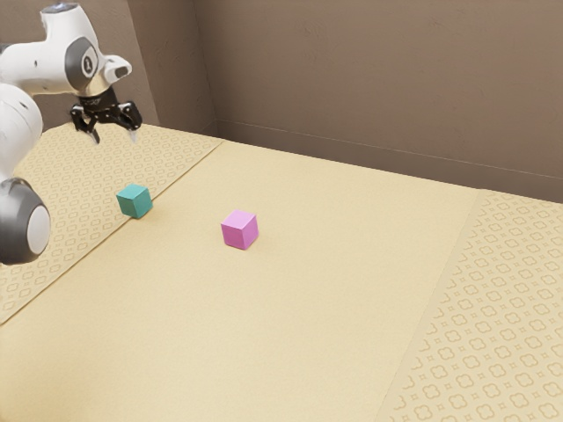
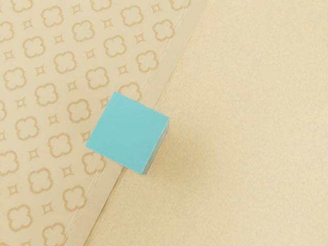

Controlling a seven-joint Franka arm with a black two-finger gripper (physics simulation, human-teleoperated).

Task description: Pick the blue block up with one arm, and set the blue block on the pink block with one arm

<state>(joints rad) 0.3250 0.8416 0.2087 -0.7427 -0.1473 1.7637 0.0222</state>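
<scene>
Hanging open and empty, the gripper point(image 1: 113, 130) is hovering high above the table, well to the exterior view's left of the pink block point(image 1: 239, 229). The blue block point(image 1: 134, 200) is sitting near the pink block on that same side. A good grasp probably means descending straight and squaring the fingers to its faces. The wrist view is showing the blue block point(image 2: 128, 132) lying skewed across the patterned strip's point(image 2: 46, 102) edge, while the exterior view is showing the height left to drop.

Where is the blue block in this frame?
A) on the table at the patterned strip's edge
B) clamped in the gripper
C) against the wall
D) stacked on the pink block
A: the blue block sits on the table, apart from the pink block, gripper open and raised.
</scene>
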